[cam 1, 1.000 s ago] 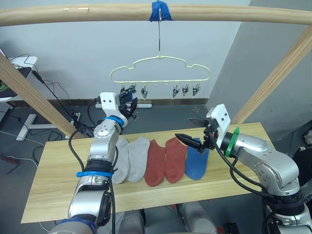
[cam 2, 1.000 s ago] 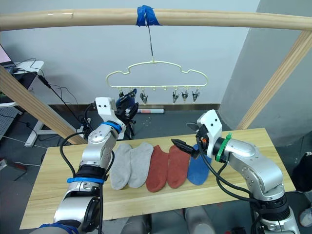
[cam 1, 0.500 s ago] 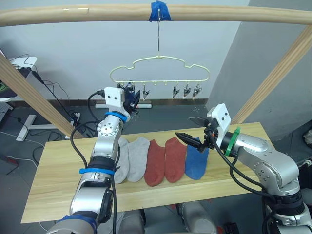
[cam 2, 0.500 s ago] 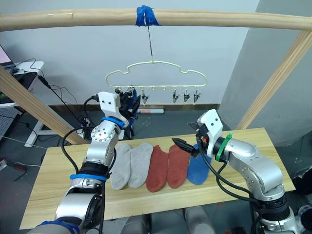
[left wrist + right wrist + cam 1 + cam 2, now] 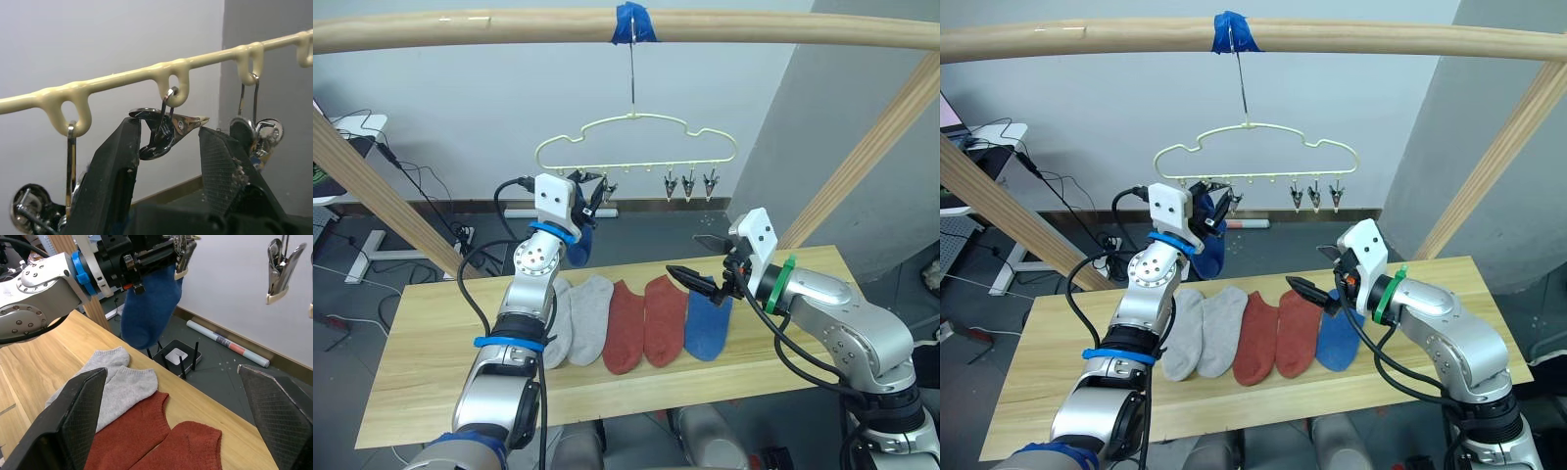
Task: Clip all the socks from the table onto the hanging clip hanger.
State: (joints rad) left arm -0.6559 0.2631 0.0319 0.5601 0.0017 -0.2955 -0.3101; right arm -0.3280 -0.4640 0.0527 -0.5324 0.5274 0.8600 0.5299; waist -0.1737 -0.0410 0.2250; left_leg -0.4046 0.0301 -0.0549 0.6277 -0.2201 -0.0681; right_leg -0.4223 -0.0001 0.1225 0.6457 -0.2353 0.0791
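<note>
Clip hanger (image 5: 636, 147): one blue sock (image 5: 1210, 245) at a clip (image 5: 166, 129), left gripper (image 5: 168, 147) fingers spread. Tabletop (image 5: 431, 382): five socks unclipped. Right gripper (image 5: 690, 281) fingers spread, empty.

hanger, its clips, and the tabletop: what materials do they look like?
Clip hanger: thin wire, apparently with a smooth pale yellow coating, rounded at the loops. Clips: shiny bare metal that mirrors the light, probably steel. Table: light wood planks with visible grain and a matte finish; solid or veneer cannot be told.
</note>
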